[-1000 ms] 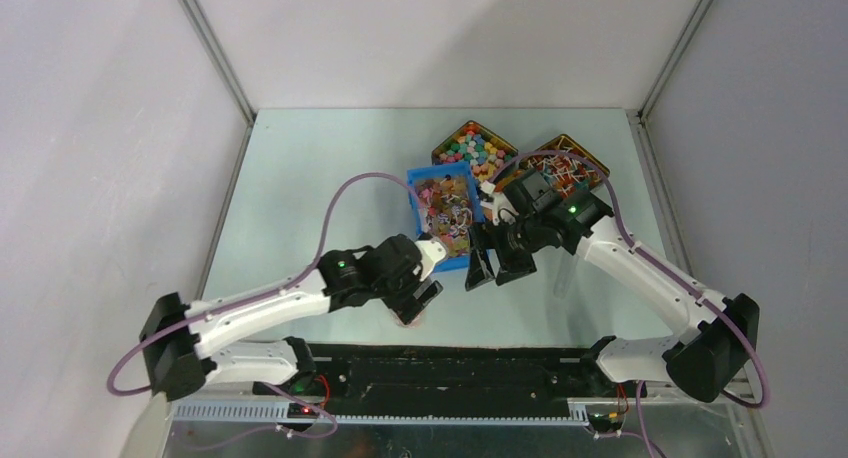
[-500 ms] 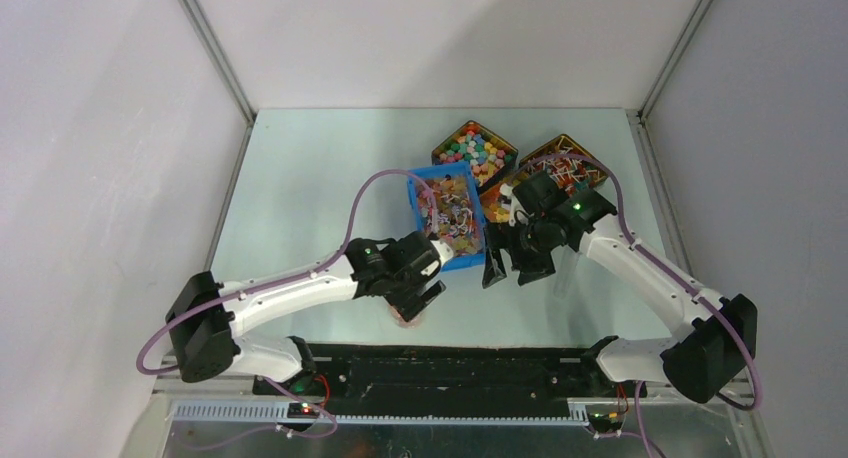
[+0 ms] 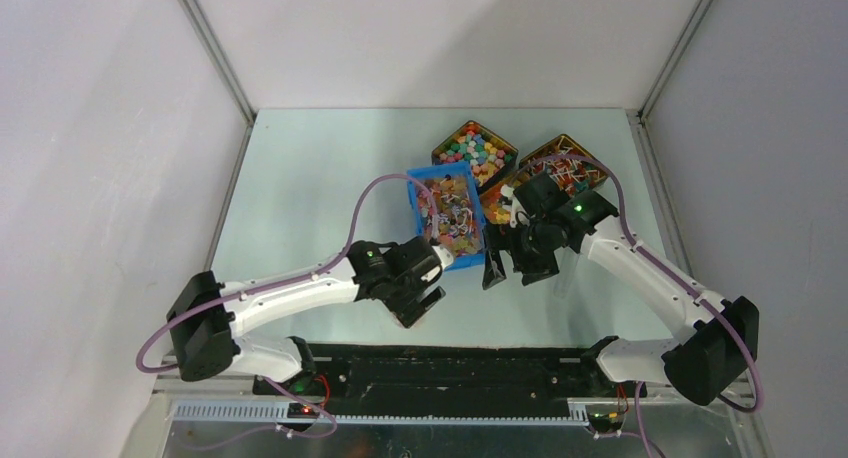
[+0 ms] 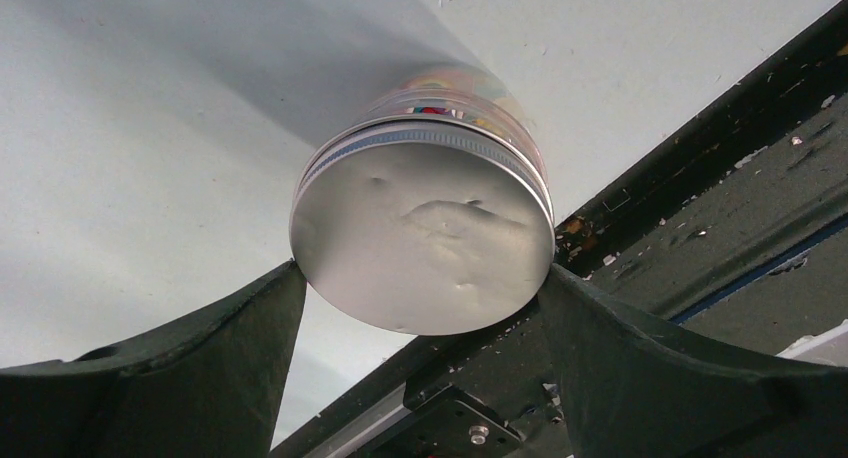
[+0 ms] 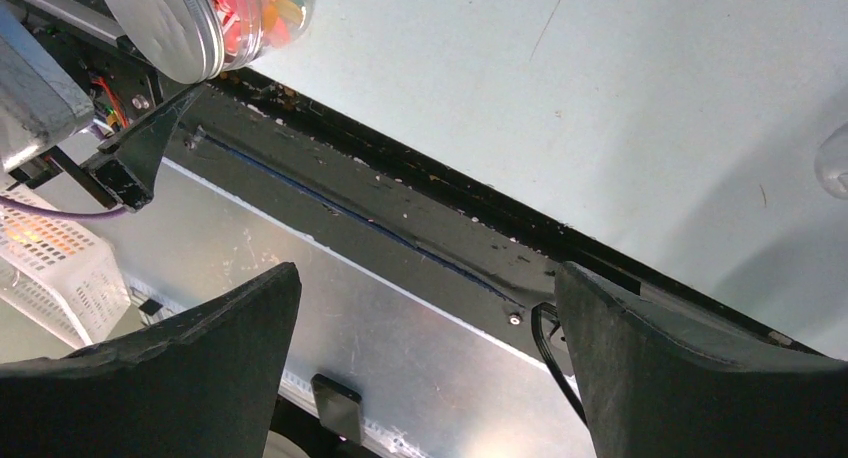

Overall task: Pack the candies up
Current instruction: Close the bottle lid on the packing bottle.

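The candies [image 3: 449, 216], tiny wrapped sweets in orange, pink, red and white, fill a blue bin [image 3: 413, 200] at mid-table. A clear jar with a dented silver lid [image 4: 425, 238] holds some coloured sweets. My left gripper [image 4: 420, 278] is shut on the sides of the lid. In the top view the left gripper [image 3: 418, 306] hides the jar near the table's front edge. The jar also shows in the right wrist view [image 5: 200, 18]. My right gripper [image 3: 508, 272] is open and empty, just right of the blue bin, and hangs over the front edge in its wrist view [image 5: 425, 278].
Two dark tins stand behind the bin: one with round coloured sweets [image 3: 474, 150], one with white-stick lollipops [image 3: 562, 166]. A faint clear object [image 3: 565, 274] stands right of the right gripper. The black base rail [image 3: 450, 363] runs along the near edge.
The left gripper has stayed over the jar, which showed pink below it earlier, and now covers it. The right arm shifted right a second ago and has since stayed still.
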`<state>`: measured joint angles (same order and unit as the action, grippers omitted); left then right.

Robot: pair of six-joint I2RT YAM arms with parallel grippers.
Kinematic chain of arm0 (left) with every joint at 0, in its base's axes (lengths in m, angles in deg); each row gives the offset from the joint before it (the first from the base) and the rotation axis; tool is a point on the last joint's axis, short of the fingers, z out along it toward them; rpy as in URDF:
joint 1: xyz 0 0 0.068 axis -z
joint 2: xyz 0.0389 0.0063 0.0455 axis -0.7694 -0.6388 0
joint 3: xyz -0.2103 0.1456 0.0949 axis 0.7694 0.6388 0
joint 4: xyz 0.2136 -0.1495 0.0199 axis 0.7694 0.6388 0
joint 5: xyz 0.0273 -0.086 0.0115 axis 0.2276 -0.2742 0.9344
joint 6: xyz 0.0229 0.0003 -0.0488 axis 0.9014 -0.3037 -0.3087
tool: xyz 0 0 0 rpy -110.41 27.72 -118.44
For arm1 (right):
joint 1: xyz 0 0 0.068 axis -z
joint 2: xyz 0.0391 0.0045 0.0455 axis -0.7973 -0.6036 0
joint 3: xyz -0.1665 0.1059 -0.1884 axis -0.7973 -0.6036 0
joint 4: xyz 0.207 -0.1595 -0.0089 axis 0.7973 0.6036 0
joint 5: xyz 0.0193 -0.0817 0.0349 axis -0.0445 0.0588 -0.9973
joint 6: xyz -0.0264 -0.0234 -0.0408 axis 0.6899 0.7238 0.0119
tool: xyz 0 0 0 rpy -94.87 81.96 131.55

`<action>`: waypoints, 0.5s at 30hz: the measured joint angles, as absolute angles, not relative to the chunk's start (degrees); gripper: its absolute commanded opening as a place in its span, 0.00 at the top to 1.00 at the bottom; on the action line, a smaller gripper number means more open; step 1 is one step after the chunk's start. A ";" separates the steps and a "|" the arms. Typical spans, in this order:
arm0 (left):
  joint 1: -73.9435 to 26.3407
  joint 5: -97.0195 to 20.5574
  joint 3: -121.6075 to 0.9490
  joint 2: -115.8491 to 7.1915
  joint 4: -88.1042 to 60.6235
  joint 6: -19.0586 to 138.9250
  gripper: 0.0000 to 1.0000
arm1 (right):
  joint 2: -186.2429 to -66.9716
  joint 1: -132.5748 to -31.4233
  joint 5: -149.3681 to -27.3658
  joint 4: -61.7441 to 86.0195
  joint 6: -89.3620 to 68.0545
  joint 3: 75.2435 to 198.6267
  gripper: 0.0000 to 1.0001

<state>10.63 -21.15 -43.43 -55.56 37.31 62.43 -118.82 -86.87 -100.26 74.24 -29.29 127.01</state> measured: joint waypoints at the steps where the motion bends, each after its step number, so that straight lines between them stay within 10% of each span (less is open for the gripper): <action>1: 10.69 -21.15 -43.43 -55.65 37.40 62.43 0.11 | -118.82 -86.87 -100.17 74.26 -29.23 127.01 0.00; 15: 11.30 -21.13 -43.43 -58.08 37.38 62.45 0.10 | -118.80 -86.87 -100.15 74.28 -28.79 127.01 0.00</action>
